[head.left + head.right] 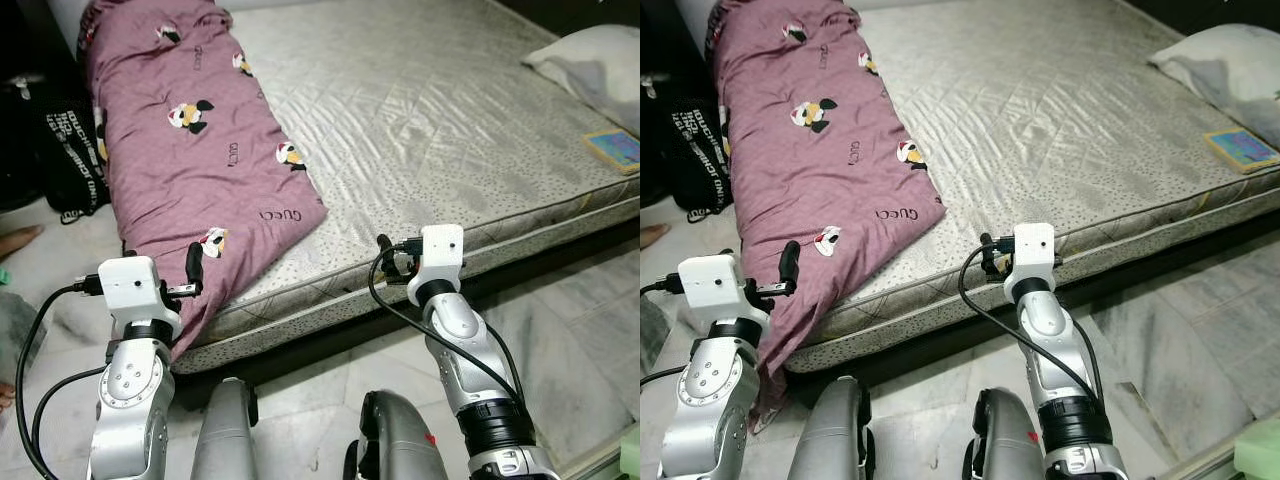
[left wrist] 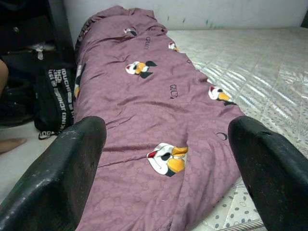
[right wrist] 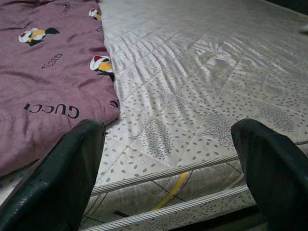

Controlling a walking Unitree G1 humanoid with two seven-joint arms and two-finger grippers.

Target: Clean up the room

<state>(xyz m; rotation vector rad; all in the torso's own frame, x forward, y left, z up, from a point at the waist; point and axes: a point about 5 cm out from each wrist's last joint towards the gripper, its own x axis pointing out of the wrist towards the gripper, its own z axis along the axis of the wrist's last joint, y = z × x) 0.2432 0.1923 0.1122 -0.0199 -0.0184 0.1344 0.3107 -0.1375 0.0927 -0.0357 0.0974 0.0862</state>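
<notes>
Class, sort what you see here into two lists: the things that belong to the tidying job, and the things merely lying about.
Belonging to the job:
- purple blanket, draped over the mattress edge
- mattress
- left gripper, open, facing the blanket
- right gripper, open, at the mattress edge

Just lying about:
- pillow
- book on the mattress
- black bag on the floor
</notes>
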